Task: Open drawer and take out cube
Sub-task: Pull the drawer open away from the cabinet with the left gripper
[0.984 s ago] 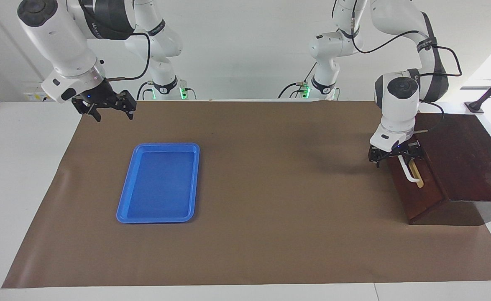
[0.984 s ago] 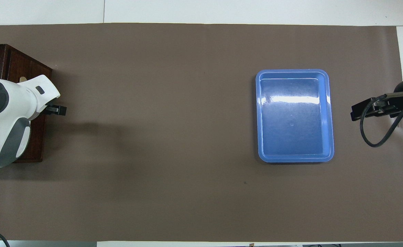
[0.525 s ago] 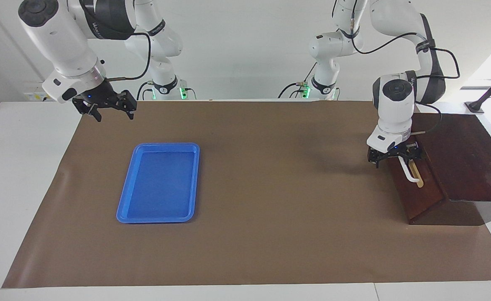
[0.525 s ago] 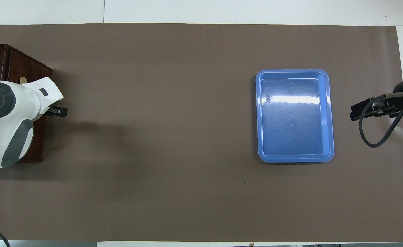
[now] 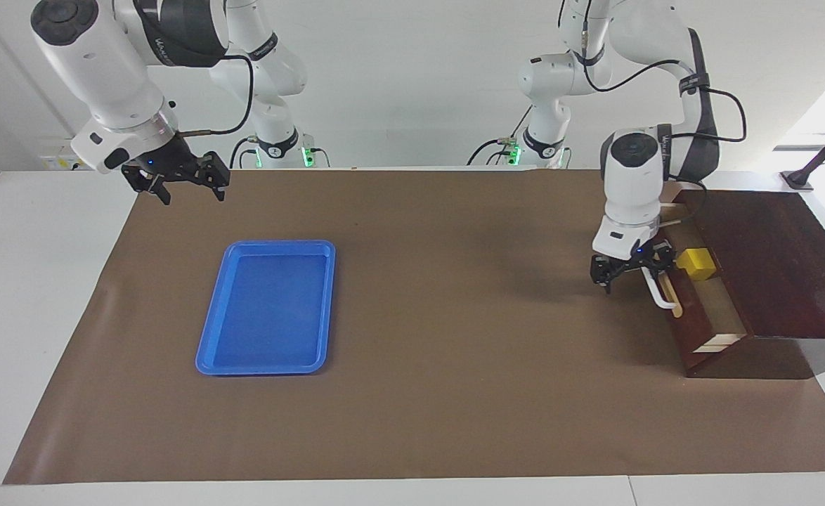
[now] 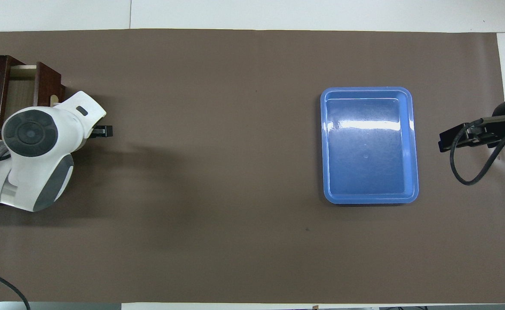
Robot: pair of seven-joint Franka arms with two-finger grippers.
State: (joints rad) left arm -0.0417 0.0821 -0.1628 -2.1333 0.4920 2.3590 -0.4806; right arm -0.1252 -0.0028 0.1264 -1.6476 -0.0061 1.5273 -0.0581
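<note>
Left gripper (image 5: 630, 270) sits low at the drawer front with its fingers open around the upper end of the white bar handle (image 5: 655, 292). The dark reddish-brown wooden drawer (image 5: 700, 309), set in a matching dark box (image 5: 771, 260) at the left arm's end of the worktop (image 5: 455, 393), is partly out, showing its pale wood floor. Inside lies the small bright yellow cube (image 5: 696, 263), toward the end of the drawer nearer to the robots and close to the wrist.

To do this step well, I would pull straight along the drawer's line of travel, toward the middle of the worktop, without lifting or twisting, since the gripper is off-centre on the handle and could skew the drawer in its box. A little more opening should free the cube from under the wrist before the gripper leaves the handle.

Brown paper in front of the drawer is bare, leaving open room for the pull. Right gripper (image 5: 177, 184) waits raised, its fingers spread, over the worktop's edge near the flat blue plastic tray (image 5: 205, 351), well apart from the drawer.
</note>
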